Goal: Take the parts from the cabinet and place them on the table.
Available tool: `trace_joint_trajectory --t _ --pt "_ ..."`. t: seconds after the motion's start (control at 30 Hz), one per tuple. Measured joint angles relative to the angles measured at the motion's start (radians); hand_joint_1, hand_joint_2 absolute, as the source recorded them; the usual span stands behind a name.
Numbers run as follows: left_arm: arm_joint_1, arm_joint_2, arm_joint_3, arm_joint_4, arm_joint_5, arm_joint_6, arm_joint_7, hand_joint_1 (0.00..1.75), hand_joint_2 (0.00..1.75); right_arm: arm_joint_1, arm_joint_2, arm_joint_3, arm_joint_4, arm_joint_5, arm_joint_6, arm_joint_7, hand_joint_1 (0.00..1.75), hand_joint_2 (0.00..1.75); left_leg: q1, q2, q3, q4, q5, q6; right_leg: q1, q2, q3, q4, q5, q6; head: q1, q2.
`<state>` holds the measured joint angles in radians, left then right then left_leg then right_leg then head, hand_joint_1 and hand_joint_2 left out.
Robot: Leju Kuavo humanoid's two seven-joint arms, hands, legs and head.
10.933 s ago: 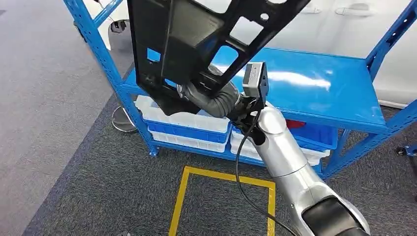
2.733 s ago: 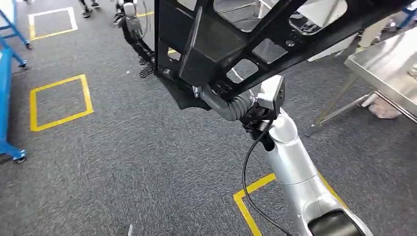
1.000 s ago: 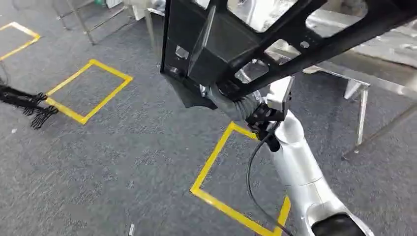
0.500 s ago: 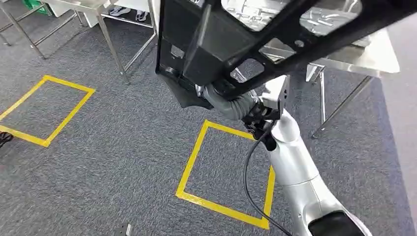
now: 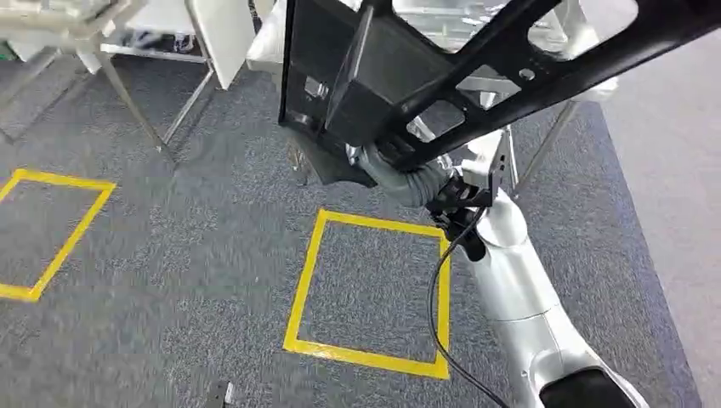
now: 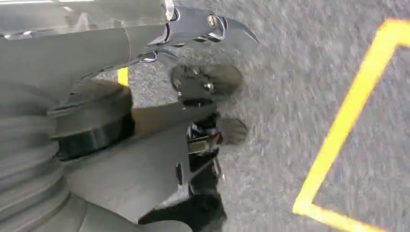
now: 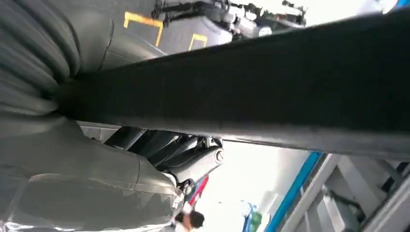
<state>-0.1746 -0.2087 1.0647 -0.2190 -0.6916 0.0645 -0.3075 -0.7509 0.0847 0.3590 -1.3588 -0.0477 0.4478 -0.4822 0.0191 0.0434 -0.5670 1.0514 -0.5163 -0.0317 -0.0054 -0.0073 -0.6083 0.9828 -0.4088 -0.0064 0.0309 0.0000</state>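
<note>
A large black plastic part (image 5: 400, 68) with cut-out openings hangs high in front of me in the head view. My right hand (image 5: 378, 161) grips it from underneath, at the end of the silver right arm (image 5: 519, 289). In the right wrist view a thick bar of the black part (image 7: 251, 82) crosses the picture, with the right hand's dark fingers (image 7: 164, 147) curled beneath it. Behind the part stands the steel table (image 5: 587, 51), partly hidden by it. My left hand (image 6: 203, 92) hangs above the grey carpet with its fingers apart and nothing in it.
A yellow taped square (image 5: 306, 280) marks the carpet just before the steel table's legs (image 5: 544, 140). A second yellow square (image 5: 76, 212) lies at the left. Another metal table (image 5: 59, 21) and a white panel (image 5: 212, 34) stand at the upper left.
The whole picture has shifted as I turned from the blue cabinet toward the steel tables. The yellow square and table now lie straight ahead. My right hand still holds the black part.
</note>
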Motion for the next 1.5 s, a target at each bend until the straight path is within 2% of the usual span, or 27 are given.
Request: trace_joint_trajectory --t 0.07,0.13,0.2,0.27,0.3,0.43,0.47,0.5,0.53,0.6,0.63,0.7,0.77,0.8,0.87,0.9,1.03,1.07,1.1,1.13,1.23,1.27,1.33,1.4,1.43,1.47,1.5 --pt "0.003 0.000 0.000 0.000 0.000 -0.001 0.001 0.00 1.75 0.000 0.003 0.000 0.001 0.000 0.000 0.000 1.75 1.75 0.000 -0.031 -0.082 0.162 -0.077 -0.002 0.001 0.025 0.000 0.001 0.000 -0.007 -0.007 0.000" --pt "0.008 0.000 0.000 0.000 0.000 -0.001 0.002 0.00 1.75 0.002 0.003 0.002 0.007 0.004 0.000 0.003 1.75 1.75 0.000 -0.035 -0.152 0.278 -0.097 -0.003 0.004 0.055 0.000 0.005 -0.003 -0.010 -0.006 0.000" --pt "0.007 0.001 0.000 0.000 0.001 0.000 0.002 0.00 1.75 0.001 0.003 0.003 0.011 0.005 -0.001 0.005 1.75 1.75 0.000 -0.037 -0.135 0.205 -0.025 0.001 0.003 0.084 0.000 0.013 -0.008 -0.008 -0.009 0.000" --pt "0.005 0.002 0.000 0.000 0.001 0.000 0.002 0.00 1.75 -0.001 0.003 0.003 0.011 0.005 -0.002 0.008 1.75 1.75 0.001 -0.055 -0.070 0.035 0.076 0.008 0.002 0.106 0.001 0.024 -0.017 -0.003 -0.009 0.000" --pt "0.005 0.003 0.000 0.000 0.002 0.000 0.002 0.00 1.75 -0.004 0.003 0.003 0.013 0.005 -0.002 0.010 1.75 1.75 0.000 -0.092 -0.055 -0.004 0.075 0.016 0.004 0.113 -0.002 0.030 -0.021 0.002 -0.009 0.000" --pt "-0.001 0.003 0.000 0.000 0.005 -0.001 0.002 0.00 1.75 -0.009 0.004 0.004 0.019 0.009 -0.015 0.021 1.75 1.75 -0.001 -0.083 -0.046 -0.025 0.072 0.035 0.000 0.131 -0.013 0.029 -0.020 0.026 -0.009 0.000" --pt "-0.001 -0.001 0.000 0.000 0.005 -0.001 0.002 0.00 1.75 -0.010 0.004 0.004 0.019 0.009 -0.016 0.022 1.75 1.75 0.009 -0.075 -0.041 -0.033 0.077 0.042 0.002 0.118 -0.018 0.054 -0.030 0.029 -0.011 0.000" --pt "-0.002 0.000 0.000 0.000 0.006 -0.001 0.002 0.00 1.75 -0.015 -0.001 0.005 0.022 0.010 -0.017 0.022 1.75 1.75 0.006 -0.070 -0.036 -0.038 0.076 0.048 0.009 0.061 -0.033 0.098 -0.052 0.036 -0.001 0.000" --pt "-0.002 0.000 0.000 0.000 0.006 -0.001 0.002 0.00 1.75 -0.020 -0.001 0.005 0.022 0.012 -0.017 0.024 1.75 1.75 0.004 -0.066 -0.035 -0.038 0.075 0.052 0.007 0.036 -0.061 0.158 -0.089 0.040 0.007 0.000" --pt "0.002 0.001 0.000 0.000 0.006 -0.001 0.002 0.00 1.75 -0.021 -0.001 0.007 0.024 0.017 -0.017 0.034 1.75 1.75 0.004 -0.054 -0.035 -0.038 0.073 0.053 -0.001 0.019 -0.133 0.302 -0.156 0.048 0.006 0.000" --pt "0.004 0.001 0.001 0.000 0.006 0.000 0.002 0.00 1.75 -0.021 -0.002 0.010 0.027 0.026 -0.018 0.045 1.75 1.75 0.004 -0.048 -0.035 -0.037 0.072 0.053 -0.006 0.018 -0.156 0.343 -0.165 0.051 0.007 0.000" --pt "0.004 0.001 0.001 0.000 0.004 0.000 0.002 0.00 1.75 -0.022 -0.003 0.015 0.035 0.034 -0.024 0.058 1.75 1.75 0.004 -0.041 -0.034 -0.035 0.069 0.050 -0.015 0.014 -0.135 0.287 -0.115 0.056 0.006 0.000" --pt "0.003 0.001 0.000 0.000 0.002 0.000 0.002 0.00 1.75 -0.030 -0.003 0.021 0.042 0.029 -0.034 0.057 1.75 1.75 0.005 -0.037 -0.031 -0.031 0.064 0.043 -0.019 0.002 -0.039 0.092 -0.020 0.054 0.007 0.000" --pt "0.003 0.001 0.000 0.000 0.003 -0.002 -0.002 0.00 1.75 -0.035 -0.003 0.021 0.044 0.026 -0.035 0.056 1.75 1.75 0.005 -0.036 -0.030 -0.030 0.061 0.038 -0.017 -0.009 -0.012 0.034 -0.022 0.050 0.007 0.000" --pt "0.003 0.001 0.001 0.000 0.010 -0.019 -0.008 0.00 1.75 -0.038 -0.003 0.024 0.048 0.020 -0.036 0.055 1.75 1.75 0.000 -0.034 -0.032 -0.032 0.062 0.025 -0.007 -0.002 -0.014 0.030 -0.019 0.039 0.006 0.000" --pt "0.005 0.002 0.001 0.000 0.011 -0.031 -0.008 0.00 1.75 -0.038 -0.003 0.024 0.052 0.019 -0.037 0.055 1.75 1.75 -0.003 -0.033 -0.031 -0.029 0.058 0.035 -0.011 0.001 -0.013 0.027 -0.015 0.041 0.005 0.000" --pt "0.006 0.006 0.001 0.000 0.021 -0.053 0.002 0.00 1.75 -0.043 -0.003 0.028 0.058 0.015 -0.038 0.056 1.75 1.75 -0.004 -0.031 -0.022 -0.046 0.061 0.034 -0.015 0.007 -0.004 0.008 -0.011 0.037 0.006 0.000" --pt "0.005 0.005 0.001 0.000 0.023 -0.053 0.005 0.00 1.75 -0.045 -0.001 0.029 0.058 0.014 -0.038 0.057 1.75 1.75 -0.006 -0.030 -0.001 -0.084 0.070 0.047 -0.012 0.007 0.012 -0.014 -0.004 0.039 0.000 0.000" --pt "0.007 0.004 0.001 0.000 0.024 -0.053 0.007 0.00 1.75 -0.046 0.000 0.029 0.057 0.014 -0.040 0.057 1.75 1.75 0.016 -0.025 0.038 -0.138 0.095 0.045 -0.010 0.007 0.027 -0.025 0.000 0.036 0.000 0.000" --pt "0.006 0.004 0.001 0.000 0.024 -0.053 0.007 0.00 1.75 -0.051 -0.001 0.031 0.058 0.014 -0.042 0.056 1.75 1.75 0.014 -0.021 0.061 -0.171 0.105 0.046 -0.007 0.009 0.020 0.002 -0.019 0.037 0.005 0.000" --pt "0.002 0.005 0.002 0.000 0.026 -0.047 0.008 0.00 1.75 -0.052 -0.003 0.032 0.063 0.012 -0.047 0.057 1.75 1.75 0.023 -0.016 0.077 -0.181 0.106 0.029 -0.021 0.010 -0.092 0.213 -0.106 0.052 0.007 0.000" --pt "0.003 0.005 0.002 0.000 0.026 -0.047 0.008 0.00 1.75 -0.049 -0.006 0.032 0.065 0.012 -0.048 0.057 1.75 1.75 0.028 -0.016 0.078 -0.176 0.100 0.021 -0.030 0.010 -0.122 0.257 -0.110 0.060 0.008 0.000" --pt "0.007 0.003 0.003 0.000 0.026 -0.047 0.008 0.00 1.75 -0.045 -0.009 0.033 0.069 0.012 -0.050 0.057 1.75 1.75 0.046 -0.017 0.079 -0.156 0.083 -0.002 -0.049 0.007 -0.106 0.191 -0.050 0.081 0.008 0.000" --pt "0.007 0.003 0.003 0.000 0.026 -0.046 0.008 0.00 1.75 -0.047 -0.009 0.034 0.069 0.012 -0.050 0.057 1.75 1.75 0.070 -0.016 0.075 -0.112 0.047 -0.035 -0.075 -0.009 -0.023 0.010 0.042 0.116 0.009 0.000" --pt "0.006 0.013 0.003 -0.002 0.026 -0.045 0.008 0.00 1.75 -0.045 -0.015 0.034 0.072 0.012 -0.051 0.057 1.75 1.75 0.060 -0.016 0.064 -0.096 0.032 -0.052 -0.063 0.000 -0.030 0.040 0.008 0.121 0.013 0.000" --pt "0.003 0.010 0.004 -0.001 0.026 -0.045 0.008 0.00 1.75 -0.046 -0.011 0.035 0.072 0.012 -0.051 0.057 1.75 1.75 0.064 -0.017 0.055 -0.073 0.015 -0.063 -0.067 0.007 -0.038 0.041 -0.002 0.083 0.026 0.000" --pt "0.004 0.010 0.003 -0.001 0.024 -0.045 0.005 0.00 1.75 -0.042 -0.012 0.035 0.072 0.012 -0.052 0.057 1.75 1.75 0.064 -0.016 0.061 -0.079 0.011 -0.067 -0.065 0.007 -0.044 0.054 -0.014 0.063 0.005 0.000"
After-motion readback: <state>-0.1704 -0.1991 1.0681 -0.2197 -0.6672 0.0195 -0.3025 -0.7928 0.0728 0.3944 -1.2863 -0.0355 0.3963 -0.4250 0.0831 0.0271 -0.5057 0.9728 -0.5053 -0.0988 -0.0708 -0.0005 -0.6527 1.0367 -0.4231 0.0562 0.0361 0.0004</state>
